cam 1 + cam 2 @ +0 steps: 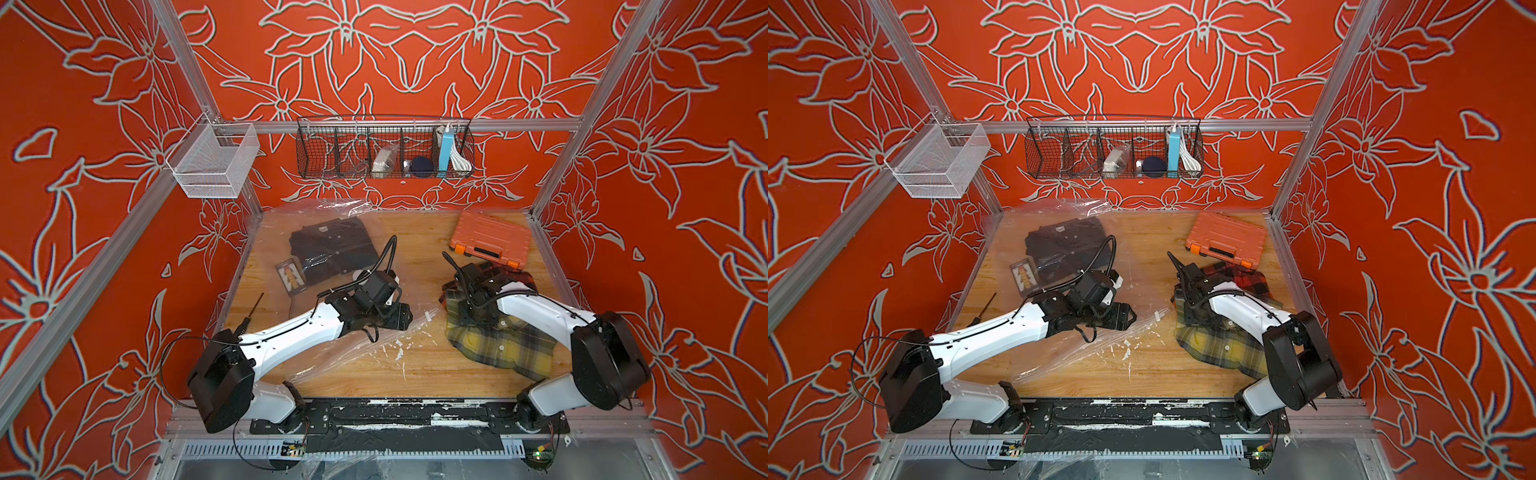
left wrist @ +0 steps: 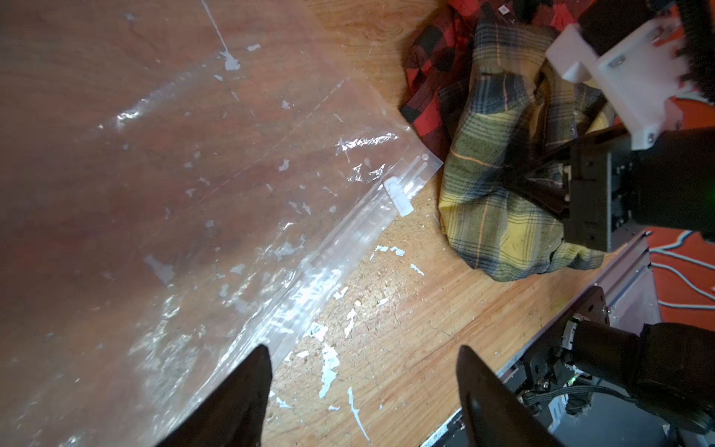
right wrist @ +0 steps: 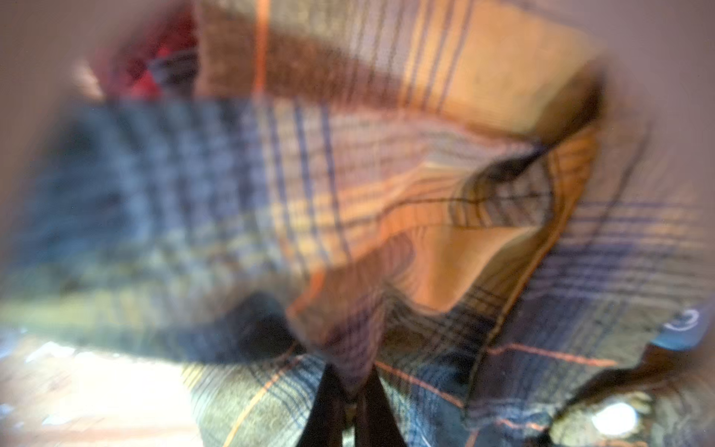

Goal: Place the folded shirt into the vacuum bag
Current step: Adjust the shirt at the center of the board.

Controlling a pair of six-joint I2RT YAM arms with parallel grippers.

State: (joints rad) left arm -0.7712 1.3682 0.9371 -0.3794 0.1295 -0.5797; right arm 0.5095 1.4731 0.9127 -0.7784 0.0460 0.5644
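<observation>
The right end effector [image 3: 350, 387] is pinched on a fold of the yellow plaid shirt [image 1: 498, 345], bunched just beside the vacuum bag [image 2: 174, 201], by its zip strip [image 2: 340, 251]. The left end effector [image 2: 363, 371] hovers wide over that strip. I'd have it lift the mouth open before the shirt slides in.

A: Where did the clear bag [image 1: 270, 237] lie?
B: Spread over the table's [image 1: 415, 374] left half, a dark folded garment [image 1: 328, 245] showing through it; the left arm [image 1: 299, 332] stretched across it.
A: And the yellow plaid shirt [image 1: 511, 349]?
B: Rumpled on the right, under the right arm [image 1: 528, 309], touching a red plaid shirt [image 1: 515, 276], near an orange case [image 1: 492, 239].
</observation>
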